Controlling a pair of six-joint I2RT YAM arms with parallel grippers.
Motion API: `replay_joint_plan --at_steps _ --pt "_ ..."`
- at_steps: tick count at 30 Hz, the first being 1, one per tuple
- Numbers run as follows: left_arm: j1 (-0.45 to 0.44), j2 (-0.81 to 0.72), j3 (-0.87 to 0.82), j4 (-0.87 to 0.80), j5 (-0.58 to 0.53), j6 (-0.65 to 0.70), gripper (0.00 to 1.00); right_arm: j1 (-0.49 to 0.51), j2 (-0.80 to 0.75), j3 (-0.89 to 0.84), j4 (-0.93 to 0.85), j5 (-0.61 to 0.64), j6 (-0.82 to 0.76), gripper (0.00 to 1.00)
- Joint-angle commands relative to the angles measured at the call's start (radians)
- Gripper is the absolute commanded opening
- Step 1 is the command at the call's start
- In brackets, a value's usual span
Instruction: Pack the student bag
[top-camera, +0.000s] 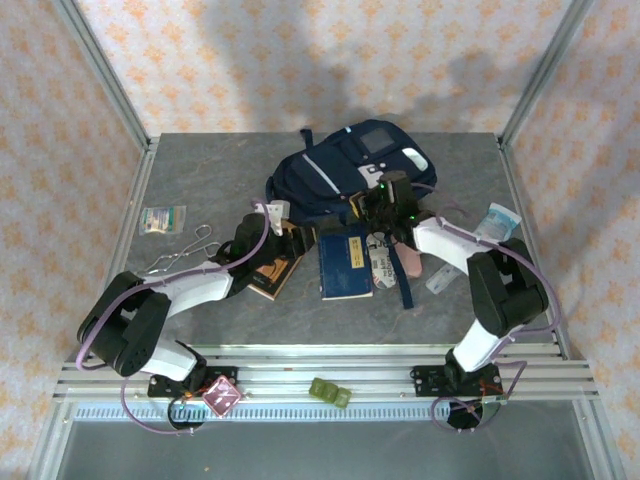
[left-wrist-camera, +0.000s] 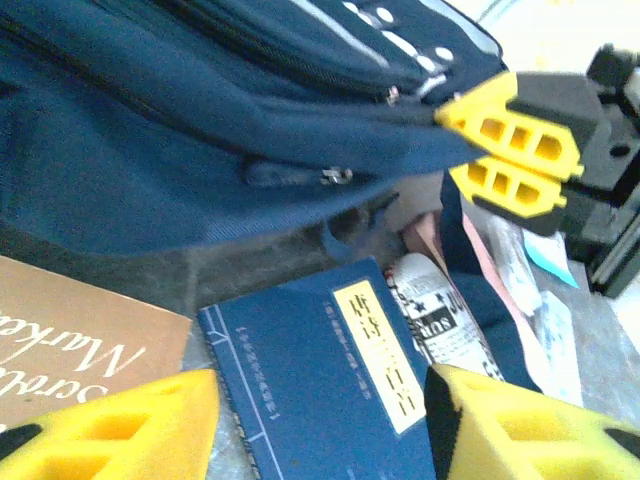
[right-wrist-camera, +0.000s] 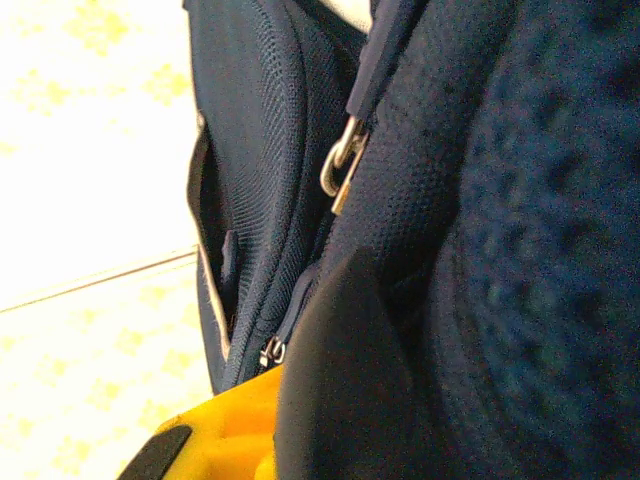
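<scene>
Seems opening the student bag (top-camera: 330, 175): right claw (left-wrist-camera: 450, 145) clamped on its edge, left claw (left-wrist-camera: 322, 400) apart; next, pull opening wide.

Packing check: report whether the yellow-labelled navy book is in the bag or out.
Out. The navy book lies flat on the table, in front of the student bag.

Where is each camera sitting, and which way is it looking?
Top: above and behind the arms, looking down at the table and bag; both arms show.
Left wrist: low by the book, facing the bag; its own left fingers show, and the right fingers pinching the bag.
Right wrist: pressed against the bag, one yellow finger below.
Shared: top and left wrist both show the book and bag.
</scene>
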Motion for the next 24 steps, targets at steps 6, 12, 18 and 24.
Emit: replay_joint_plan --at_steps 6,12,18,24 --pt "0.022 0.023 0.082 0.010 0.026 0.061 0.65 -0.007 -0.034 0.063 0.060 -0.077 -0.087 0.00" --pt "0.074 0.127 0.198 -0.042 0.083 0.070 0.67 -0.008 -0.023 0.084 0.058 -0.118 -0.113 0.00" --pt "0.096 0.208 0.264 -0.007 0.052 0.036 0.69 -0.006 -0.023 0.086 0.044 -0.152 -0.144 0.00" --pt "0.114 0.267 0.295 0.041 0.050 -0.063 0.73 0.000 -0.007 0.083 0.044 -0.189 -0.184 0.00"
